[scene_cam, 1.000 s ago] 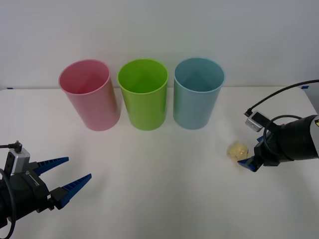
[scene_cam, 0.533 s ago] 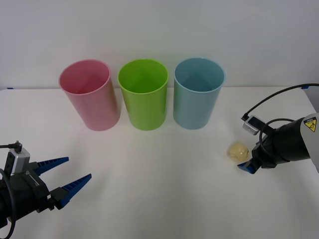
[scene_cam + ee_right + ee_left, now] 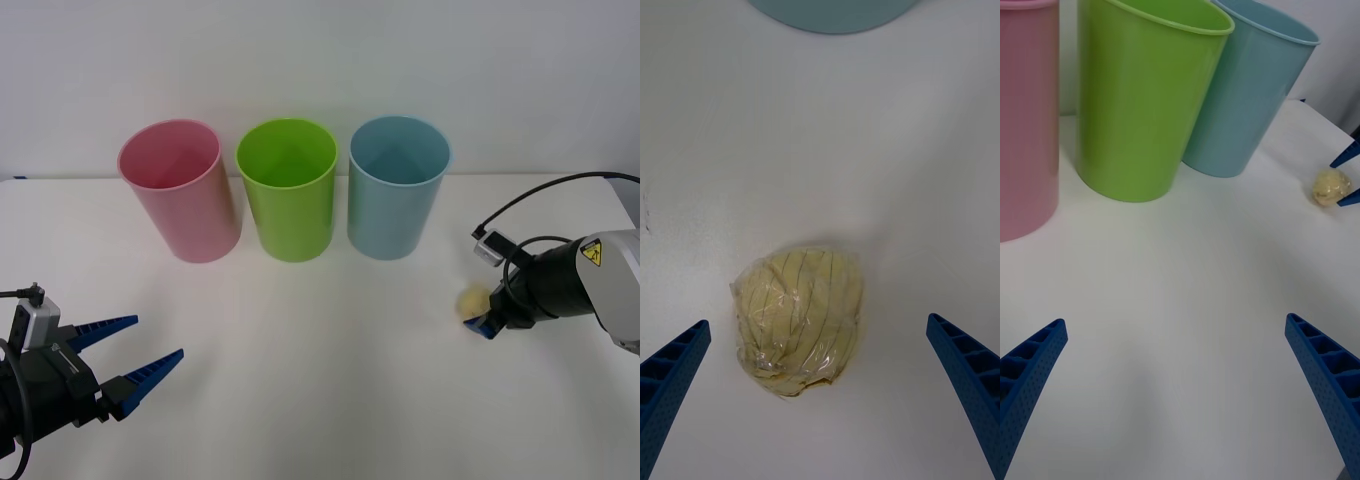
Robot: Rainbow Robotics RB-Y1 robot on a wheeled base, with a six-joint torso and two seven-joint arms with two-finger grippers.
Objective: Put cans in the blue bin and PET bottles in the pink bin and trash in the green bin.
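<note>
The trash (image 3: 469, 300), a pale-yellow wrinkly wad, lies on the white table to the right of the blue bin (image 3: 396, 195). My right gripper (image 3: 479, 313) is open and low over the table. In the right wrist view its blue fingers (image 3: 674, 367) stand on either side of the trash (image 3: 801, 330) without touching it. The pink bin (image 3: 180, 190), green bin (image 3: 289, 192) and blue bin stand upright in a row at the back. My left gripper (image 3: 158, 338) hangs open with nothing in it near the front left; its view shows the trash (image 3: 1331, 187) far off.
The bins are close together, with narrow gaps between them. A wide stretch of bare white table (image 3: 320, 350) lies between the two arms. A black cable (image 3: 540, 192) arcs above the right wrist. A pale wall rises behind the bins.
My right gripper has come down lower over the trash, so its fingers now flank the wad. The left arm and the bins have not moved.
</note>
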